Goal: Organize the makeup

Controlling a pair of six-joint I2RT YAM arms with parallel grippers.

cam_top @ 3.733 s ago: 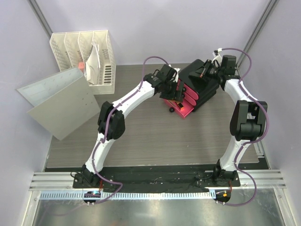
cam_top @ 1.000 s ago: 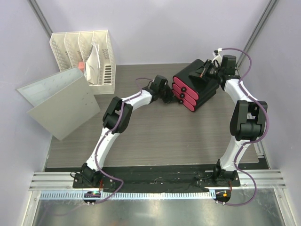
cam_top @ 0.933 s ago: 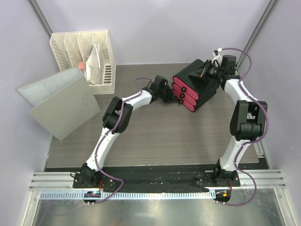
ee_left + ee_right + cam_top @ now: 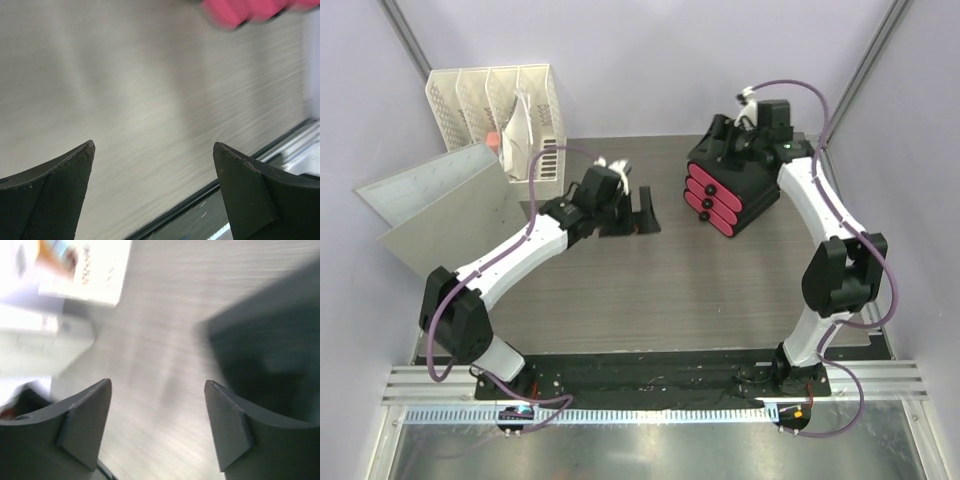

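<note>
Wrist views show jaws of left gripper (image 4: 154,146) and right gripper (image 4: 157,384) gaping, seemingly empty.

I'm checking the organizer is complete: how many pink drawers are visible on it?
3, in a row on the black organizer's front: farthest drawer, middle drawer, nearest drawer. None appears hidden.

Count from the top view:
- 2 arms: left arm (image 4: 510,255), right arm (image 4: 820,210).
- 2 fingers per arm, 4 total: left fingers (image 4: 45,195), right fingers (image 4: 75,425).
- 1 black organizer box (image 4: 750,175).
- 3 pink drawers (image 4: 712,205) in the box, stacked, with 1 dark knob each.
- 1 white mesh file rack (image 4: 470,95) with 4 slots. It holds paper items, count unclear.
- 1 grey binder (image 4: 440,220).
- 1 table (image 4: 670,290).

Wrist views are too blurred to count anything beyond the fingers.
</note>
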